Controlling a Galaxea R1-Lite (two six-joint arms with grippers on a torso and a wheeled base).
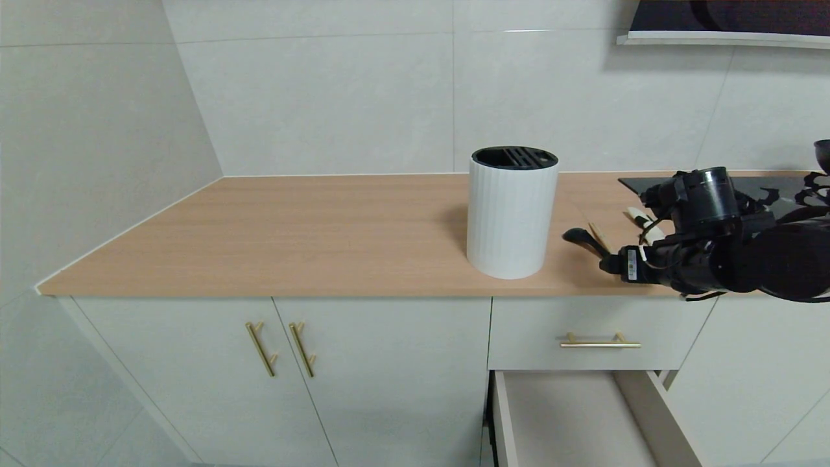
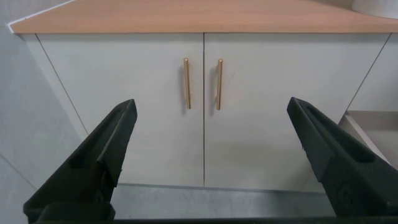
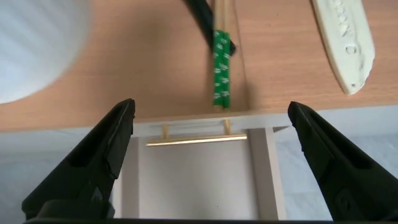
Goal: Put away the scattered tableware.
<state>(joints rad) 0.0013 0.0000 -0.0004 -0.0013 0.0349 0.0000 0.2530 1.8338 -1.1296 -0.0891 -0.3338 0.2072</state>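
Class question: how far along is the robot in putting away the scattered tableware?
Done: nothing visibly stored, though the lower drawer stands open. In hand: nothing. The right gripper hovers open over the green-tipped chopsticks at the counter edge, and the left gripper is open, facing cabinet doors. Remaining: chopsticks and white utensil lie loose near the white holder.

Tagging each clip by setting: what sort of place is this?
Most likely a kitchen: a wooden countertop over white cabinets with brass handles, a tiled wall behind, and a dark glass cooktop at the right with what looks like a range hood above it.
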